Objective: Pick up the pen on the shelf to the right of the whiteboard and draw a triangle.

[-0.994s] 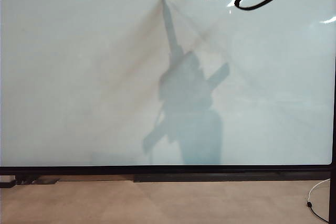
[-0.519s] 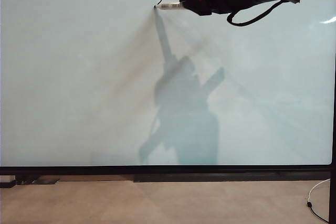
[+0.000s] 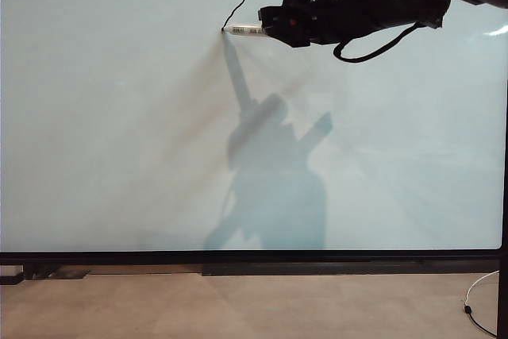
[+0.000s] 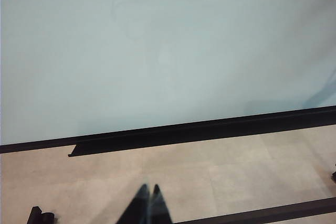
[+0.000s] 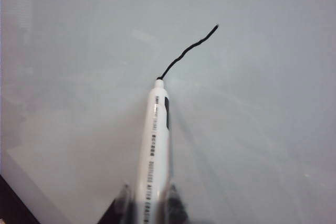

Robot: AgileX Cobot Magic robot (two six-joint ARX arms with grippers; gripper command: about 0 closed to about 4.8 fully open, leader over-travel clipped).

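Exterior view: whiteboard fills the frame, right gripper high at its upper middle, fingers clamped on the pen. Pen tip touches the board at a short black line. Left gripper sits low above the floor, fingers together.

The right gripper clamps the lower barrel of a white pen with black printing. Its dark tip touches the pale whiteboard, at the end of a short, wavy black line.
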